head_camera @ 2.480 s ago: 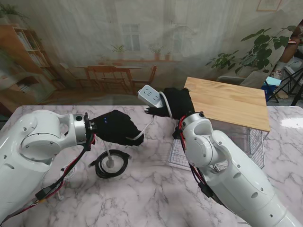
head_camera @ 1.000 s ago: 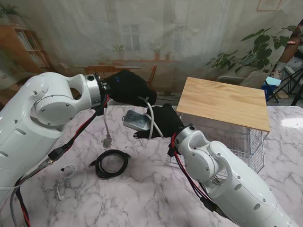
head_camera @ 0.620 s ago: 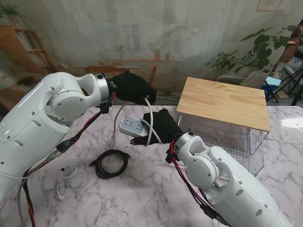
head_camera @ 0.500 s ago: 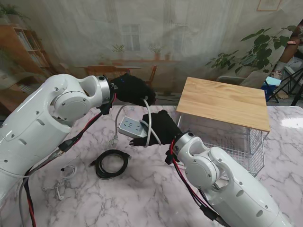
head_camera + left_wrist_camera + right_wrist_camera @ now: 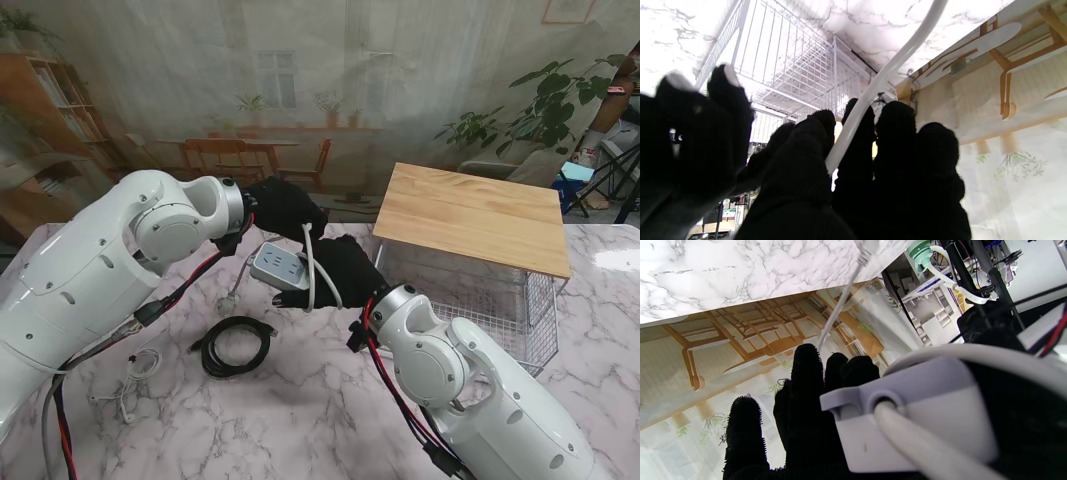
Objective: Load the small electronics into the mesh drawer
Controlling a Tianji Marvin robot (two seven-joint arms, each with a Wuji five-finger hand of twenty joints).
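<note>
Above the counter [image 5: 300,400] we grip the power strip [image 5: 278,266] in our right robot hand [image 5: 340,268], left robot hand [image 5: 285,208] pinching its cord [image 5: 307,262] (plug dangling), and should next carry both into the mesh drawer [image 5: 480,295].

My arms are glossy white w/ rounded joint housings; left hand [image 5: 283,206] & right hand [image 5: 345,268] both wear black knit gloves. Red & black cables run along each arm, small screws dot the shells.
</note>
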